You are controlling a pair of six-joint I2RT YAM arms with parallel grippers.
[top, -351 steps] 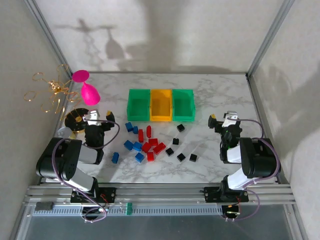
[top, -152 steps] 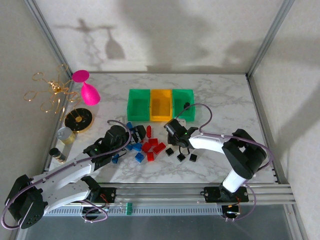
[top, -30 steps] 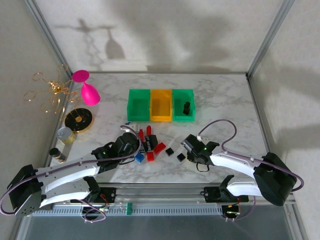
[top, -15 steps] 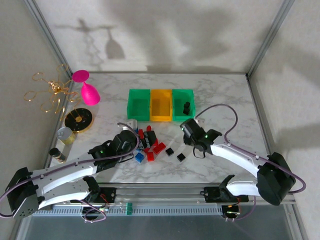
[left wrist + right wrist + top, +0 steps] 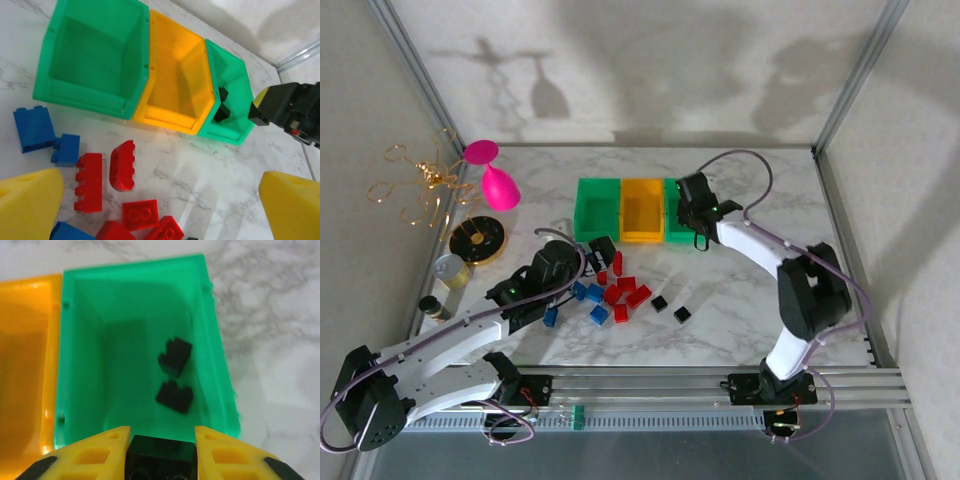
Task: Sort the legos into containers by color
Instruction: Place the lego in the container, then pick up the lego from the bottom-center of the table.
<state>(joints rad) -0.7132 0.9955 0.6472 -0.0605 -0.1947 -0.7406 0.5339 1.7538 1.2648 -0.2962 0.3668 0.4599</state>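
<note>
Grips a black lego (image 5: pixel 160 456) in the right gripper (image 5: pixel 160 437), poised over the near wall of the right green bin (image 5: pixel 80 340) — drop spot just ahead and below, beside two black legos (image 5: pixel 175 356). Spreads the left gripper (image 5: pixel 160 200) wide, empty, above red legos (image 5: pixel 89 182).

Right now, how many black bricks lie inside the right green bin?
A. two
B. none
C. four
A: the right wrist view shows two black bricks lying on the floor of the right green bin, while a third brick is clamped in the right gripper above the near rim.
</note>
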